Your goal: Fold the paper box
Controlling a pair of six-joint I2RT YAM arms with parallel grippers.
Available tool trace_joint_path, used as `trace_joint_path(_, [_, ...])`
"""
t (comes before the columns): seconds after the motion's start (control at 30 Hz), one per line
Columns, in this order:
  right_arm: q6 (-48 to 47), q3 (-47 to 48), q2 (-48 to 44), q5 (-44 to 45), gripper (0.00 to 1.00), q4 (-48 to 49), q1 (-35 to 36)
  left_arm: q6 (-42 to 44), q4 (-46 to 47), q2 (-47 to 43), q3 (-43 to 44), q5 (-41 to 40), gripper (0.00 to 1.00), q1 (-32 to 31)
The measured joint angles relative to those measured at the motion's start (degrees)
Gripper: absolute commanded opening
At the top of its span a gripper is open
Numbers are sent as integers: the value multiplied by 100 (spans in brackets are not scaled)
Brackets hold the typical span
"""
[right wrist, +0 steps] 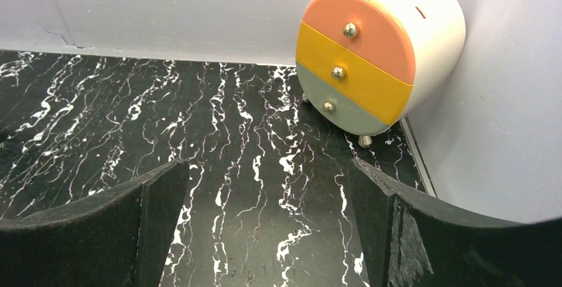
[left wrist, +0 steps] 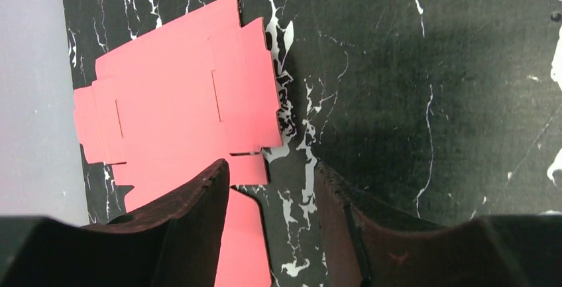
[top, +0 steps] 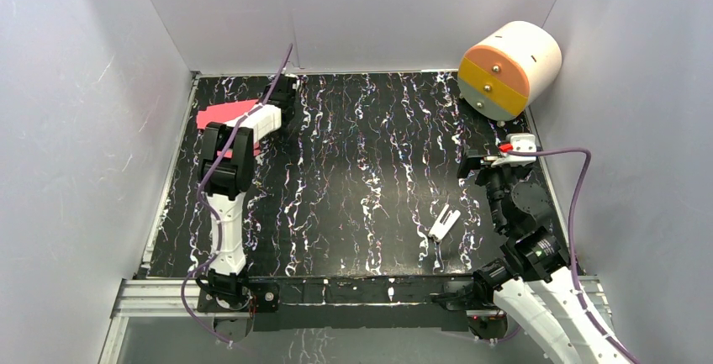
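The paper box is a flat, notched pink-red card sheet (left wrist: 179,95) lying on the black marbled table at the far left corner; in the top view (top: 220,114) the left arm covers part of it. My left gripper (left wrist: 272,171) hovers just above the sheet's near right edge, open and empty, its left finger over the card and its right finger over bare table. In the top view its fingertips are hidden under the wrist. My right gripper (right wrist: 265,174) is open and empty above bare table at the right side, also seen from above (top: 472,165).
A white cylinder cabinet with orange, yellow and grey drawers (top: 509,68) stands at the far right corner, also in the right wrist view (right wrist: 378,55). A small white clip-like piece (top: 444,223) lies near the right arm. Grey walls (top: 84,129) enclose the table.
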Motion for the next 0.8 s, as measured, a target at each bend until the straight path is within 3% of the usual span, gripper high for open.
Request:
trace_joint_path(0.3, [-33,0,57,37,98,-7,0,345,186,586,446,-387,36,9])
trace_joint_path(0.6, [-127,-188,-59,57,98,59,0,684,391,907,629,-699,1,55])
trace_joint_path(0.8, [-164,-188,-127,52,98,170,0,654,396,927,619,-813,0,2])
